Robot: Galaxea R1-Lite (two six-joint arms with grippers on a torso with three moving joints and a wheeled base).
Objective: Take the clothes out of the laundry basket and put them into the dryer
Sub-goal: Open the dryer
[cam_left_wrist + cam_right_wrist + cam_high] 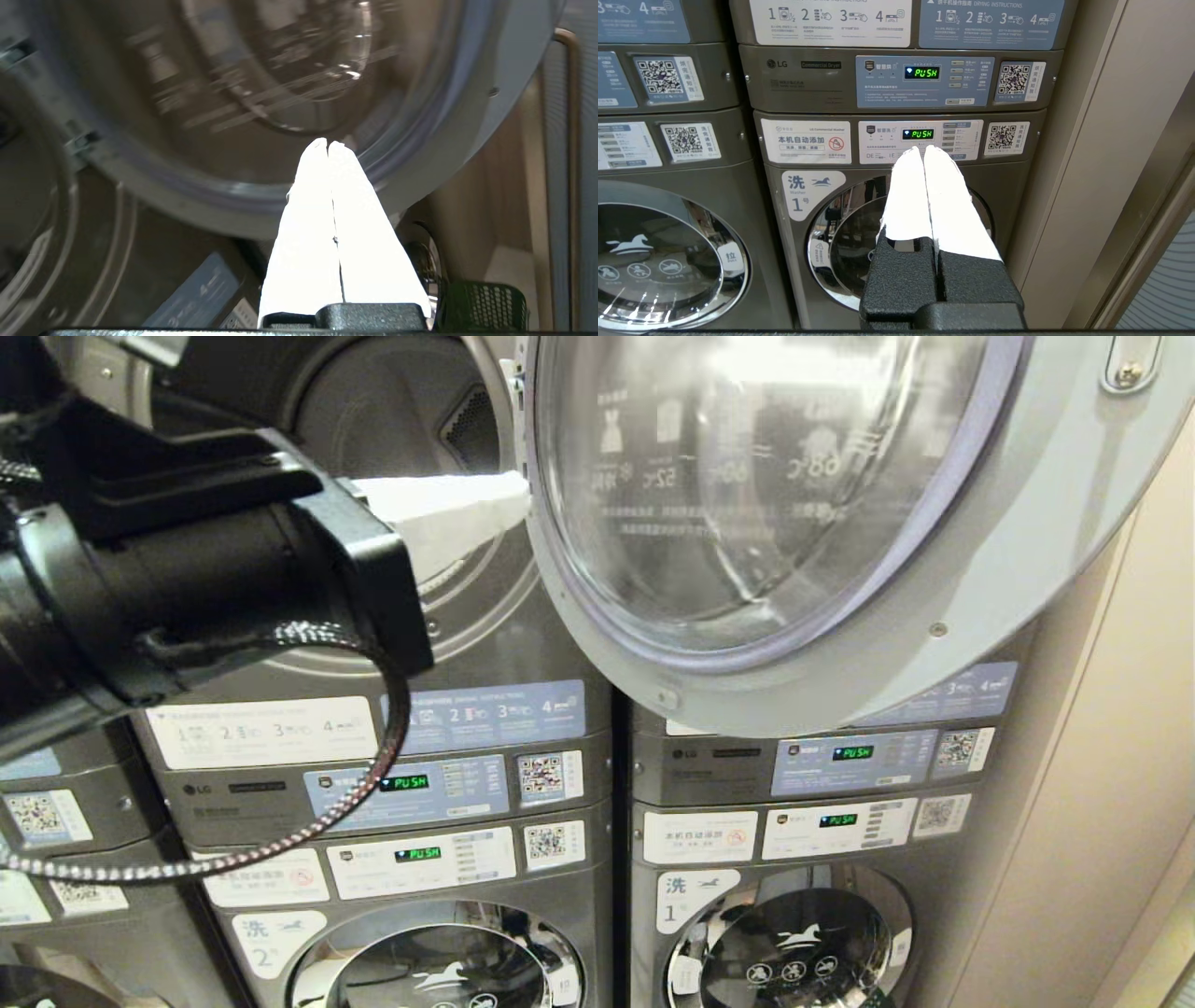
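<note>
- Clothes: none visible in any view, so can't tell how many are loaded or left. Drum interior, the part that shows, looks bare.
- Laundry basket: dark mesh thing low on the floor by the wall in the left wrist view is probably it; contents not visible.
- Dryer door: swung wide open, glass facing the head camera, opening of the upper-left dryer exposed.
- Left claw: raised at the mouth of the drum, near the door hinge edge. Fingers clenched tip to tip, nothing between them.
- Right claw: parked low, pointing at the lower right washer, clenched and empty.
- Progress call: door step done; loading state unknown. Left claw is up at the drum empty-handed, so next likely job is a trip down to the basket.
</note>
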